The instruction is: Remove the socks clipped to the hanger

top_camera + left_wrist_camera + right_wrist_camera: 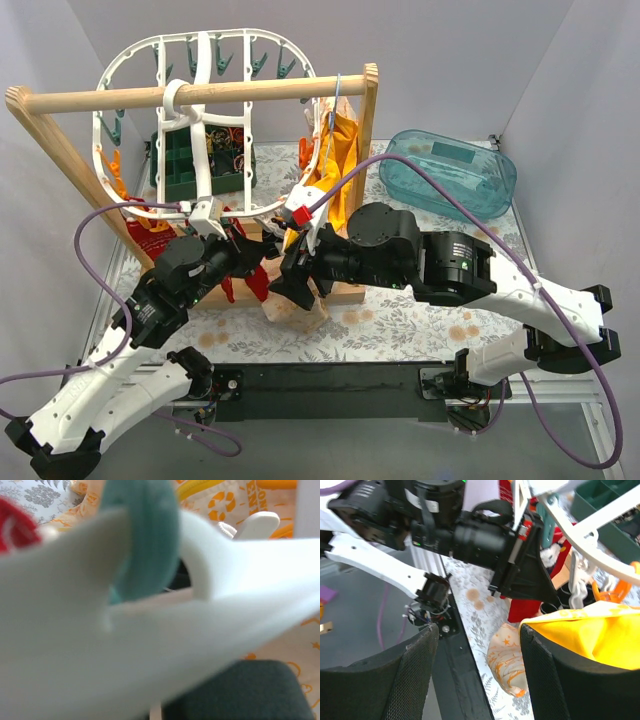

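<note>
The white oval hanger point(130, 60) hangs by its hook from a wooden rod, with teal pegs along its rim. Red socks point(250, 283) hang from its low near edge. They also show in the right wrist view point(525, 610), behind the left gripper. My left gripper point(235, 255) is pressed up against the hanger's lower rim. In the left wrist view the blurred frame point(150, 645) and a teal peg point(145, 545) fill the picture and hide part of the jaws. My right gripper point(479, 630) is open and empty just right of the socks point(295, 283). The black-and-white sock is hidden.
The wooden rack point(190, 95) spans the back. A yellow garment point(335, 160) hangs at its right and drapes over my right finger point(580, 640). A pale orange-patterned cloth point(507, 660) lies on the table below. A teal tub point(450, 175) sits at back right, a green crate point(185, 165) behind the hanger.
</note>
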Controlling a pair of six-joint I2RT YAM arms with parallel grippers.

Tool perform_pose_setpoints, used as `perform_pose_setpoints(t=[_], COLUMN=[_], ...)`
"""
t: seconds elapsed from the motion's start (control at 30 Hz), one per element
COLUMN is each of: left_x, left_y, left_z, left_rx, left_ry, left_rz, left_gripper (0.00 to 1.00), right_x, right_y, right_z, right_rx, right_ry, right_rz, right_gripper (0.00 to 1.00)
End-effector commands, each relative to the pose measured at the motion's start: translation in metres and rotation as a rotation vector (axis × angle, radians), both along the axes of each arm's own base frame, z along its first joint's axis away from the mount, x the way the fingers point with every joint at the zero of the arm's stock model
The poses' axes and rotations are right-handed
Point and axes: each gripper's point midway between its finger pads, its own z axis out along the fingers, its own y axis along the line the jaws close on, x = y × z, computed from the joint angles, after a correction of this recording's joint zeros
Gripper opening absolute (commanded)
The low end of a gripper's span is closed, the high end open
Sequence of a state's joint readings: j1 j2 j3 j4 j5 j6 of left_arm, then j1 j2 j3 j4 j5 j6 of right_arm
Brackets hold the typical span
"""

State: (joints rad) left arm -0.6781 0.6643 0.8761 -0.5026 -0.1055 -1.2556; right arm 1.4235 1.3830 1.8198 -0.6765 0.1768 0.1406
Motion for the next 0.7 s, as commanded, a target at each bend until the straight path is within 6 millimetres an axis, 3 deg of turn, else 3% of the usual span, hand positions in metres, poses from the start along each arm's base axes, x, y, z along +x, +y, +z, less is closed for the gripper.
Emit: perform_pose_setpoints(t=[0.0, 0.1, 0.23, 0.37, 0.47, 0.67], left_x=[-0.011, -0.020, -0.029, -0.034, -0.035, -0.022], left_y=[-0.003, -0.002, 0.002, 0.009, 0.011, 0.006], left_z=[0.024, 0.036, 0.041, 0.027, 0.021, -0.004], left_rx=[-0.029, -0.050, -0.050, -0.019, -0.021, 0.018], left_ry=[-0.047, -0.064, -0.060, -0.003, 0.000, 0.028], left_rz=[-0.056, -0.083, -0.100, -0.080, -0.076, -0.056], left_gripper=[0.00, 0.00, 0.04, 0.52, 0.63, 0.63], right_x=[-0.029, -0.041, -0.045, -0.042, -0.036, -0.042], right_y=[0.007, 0.004, 0.008, 0.003, -0.013, -0.045], right_z=[0.033, 0.050, 0.052, 0.049, 0.060, 0.083], right_rx=[0.121, 0.169, 0.184, 0.160, 0.185, 0.253], right_ry=[-0.002, -0.004, -0.001, -0.020, -0.044, -0.080], right_rz=[0.159, 0.227, 0.251, 0.239, 0.203, 0.215], right_gripper=[0.71, 0.71, 0.72, 0.73, 0.74, 0.76])
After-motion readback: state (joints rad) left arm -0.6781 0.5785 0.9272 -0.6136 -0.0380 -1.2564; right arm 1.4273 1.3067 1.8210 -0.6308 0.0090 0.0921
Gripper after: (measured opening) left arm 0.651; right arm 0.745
